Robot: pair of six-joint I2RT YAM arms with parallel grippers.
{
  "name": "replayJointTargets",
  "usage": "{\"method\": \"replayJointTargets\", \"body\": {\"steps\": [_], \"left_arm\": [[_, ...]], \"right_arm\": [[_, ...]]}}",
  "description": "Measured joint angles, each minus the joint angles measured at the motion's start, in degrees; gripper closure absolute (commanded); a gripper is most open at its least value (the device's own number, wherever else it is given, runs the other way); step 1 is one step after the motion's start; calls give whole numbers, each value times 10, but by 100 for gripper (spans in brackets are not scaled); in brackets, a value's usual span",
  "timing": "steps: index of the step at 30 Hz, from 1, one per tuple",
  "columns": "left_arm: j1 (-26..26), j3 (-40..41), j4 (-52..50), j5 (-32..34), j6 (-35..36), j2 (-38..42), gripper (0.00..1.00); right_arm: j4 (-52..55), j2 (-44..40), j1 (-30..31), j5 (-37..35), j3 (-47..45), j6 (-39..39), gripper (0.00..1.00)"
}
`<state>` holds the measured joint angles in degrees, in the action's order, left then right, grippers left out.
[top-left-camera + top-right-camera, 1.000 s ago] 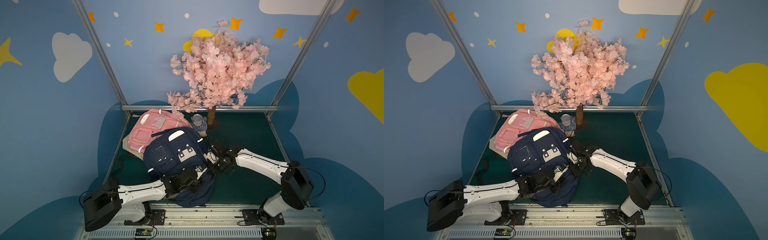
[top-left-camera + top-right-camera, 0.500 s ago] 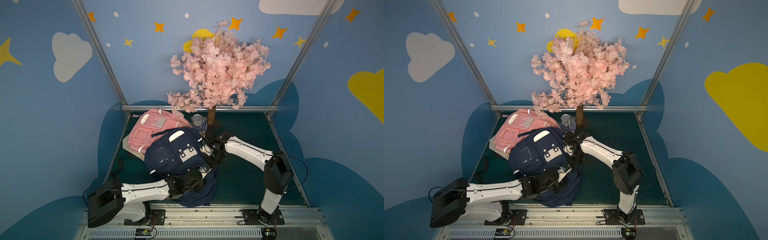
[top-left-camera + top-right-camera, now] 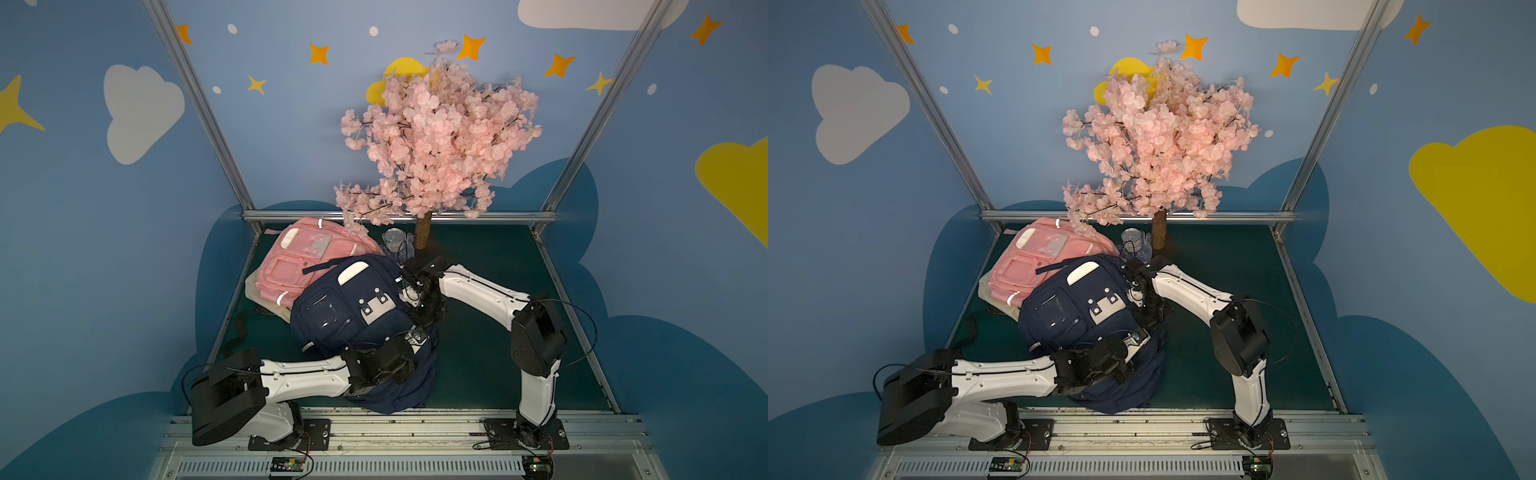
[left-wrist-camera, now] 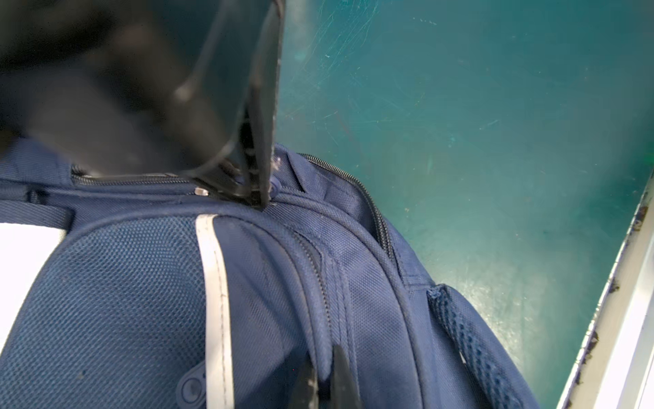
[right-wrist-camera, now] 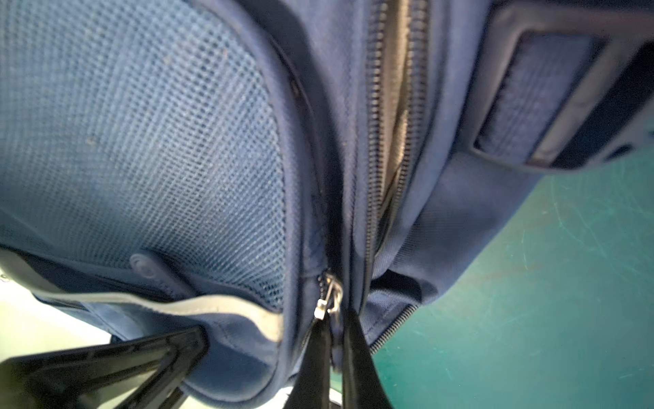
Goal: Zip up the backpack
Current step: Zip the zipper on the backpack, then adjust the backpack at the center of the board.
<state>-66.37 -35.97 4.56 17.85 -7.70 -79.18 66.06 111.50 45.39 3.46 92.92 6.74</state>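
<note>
Right gripper (image 5: 335, 320): clenched, its two black fingers (image 5: 313, 357) pinching the metal zipper pull (image 5: 327, 301) of the navy backpack (image 5: 141, 124). The pull sits at the edge of the bag's mesh panel. Just beside that track, a run of zipper teeth (image 5: 389, 106) stands parted, with a gap between the rows (whether the held pull belongs to that run cannot be told from this wrist view).

Left gripper (image 4: 323, 377): also closed, nipping a raised piped seam of the same bag between its tips. In this wrist view the right gripper appears further along the bag's edge, tips down on a zipper line. The teeth on one side of it lie joined; on the other side a single unjoined row curves away.

In both top views the two grippers work at the side of the navy backpack nearest the right arm. They are close together; contact between them cannot be judged. The left arm reaches in low from the near rail, and the right arm bends over from further back.

Location of the bag: it lies front face up on the green table (image 3: 490, 345), toward the near left of the mat. Its upper end partly overlaps the pink backpack (image 3: 299, 266) behind it, and its lower end reaches almost to the near rail.

Beyond: a clear cup (image 3: 392, 240) stands beside the trunk of the pink blossom tree (image 3: 436, 137) at the table's back edge.
</note>
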Motion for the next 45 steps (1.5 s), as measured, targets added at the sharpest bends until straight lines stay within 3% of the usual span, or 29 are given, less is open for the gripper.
{"method": "replayJointTargets", "body": {"steps": [3, 6, 7, 8, 13, 17, 20, 24, 27, 35, 39, 45], "left_arm": [[-1, 0, 0, 3, 0, 0, 97], [-2, 0, 3, 9, -3, 0, 96], [-3, -1, 2, 12, -5, 0, 92], [-3, -3, -3, 12, -8, 0, 80], [-19, -5, -38, -4, -31, 5, 46], [3, -3, -62, -16, -54, 52, 36], [37, 0, -82, -20, -78, 109, 27], [118, 16, -123, -22, -125, 205, 21], [226, 19, -179, -30, -170, 255, 19], [493, 24, -313, -92, -266, 243, 18], [548, 36, -310, -135, -288, 229, 18], [563, 39, -277, -174, -297, 171, 24]], "right_arm": [[-1, -2, 0, 2, -1, 12, 100], [-5, -8, 0, 3, -2, 21, 89], [-7, -10, 0, 4, -3, 23, 82], [-15, -14, -1, -3, -6, 25, 75], [-111, -73, -27, -31, -37, 40, 50], [-140, -157, -40, -46, -94, 55, 38], [-146, -204, -42, -49, -141, 75, 35], [-158, -229, -42, -32, -211, 125, 32], [-181, -230, -36, -7, -269, 175, 29], [-298, -267, -5, 52, -408, 321, 23], [-335, -291, -5, 60, -438, 365, 23], [-360, -290, -5, 65, -451, 392, 27]]}}
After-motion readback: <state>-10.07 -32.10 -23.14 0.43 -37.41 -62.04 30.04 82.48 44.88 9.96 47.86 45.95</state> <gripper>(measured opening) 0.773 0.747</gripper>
